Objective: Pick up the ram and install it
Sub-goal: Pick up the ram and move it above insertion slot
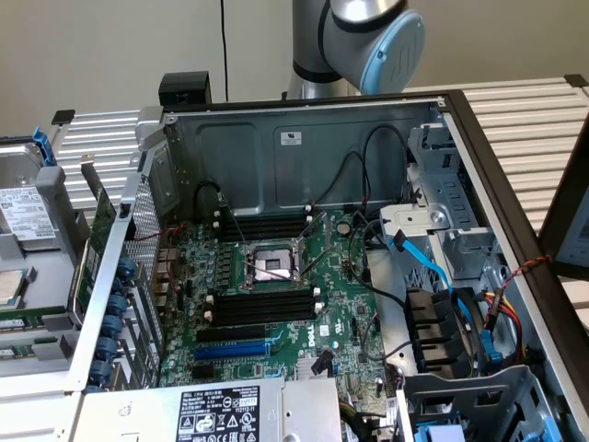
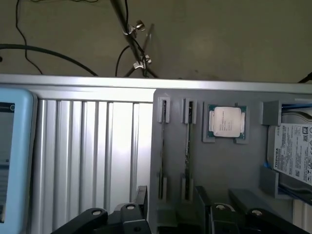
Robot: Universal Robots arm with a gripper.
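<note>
Slatted aluminium bench [image 2: 87,141] carries the open computer case [image 1: 304,138] and, at the exterior view's left, a grey parts tray [image 2: 229,165]. Approach for the pick, I judge: the gripper [image 2: 171,200] hangs spread and empty above the tray, where the ram [image 2: 187,146] stands on edge in a slot [image 2: 189,111] beside a processor [image 2: 226,122]. Gripping calls for jaws square across that thin edge; the slot's walls crowd it.

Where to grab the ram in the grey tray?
Thin green ram stick: I'd pinch its long upper edge mid-length, jaws across the flat faces, from straight above. It stands on edge in a slot of the grey plastic tray, ends bracketed.
</note>
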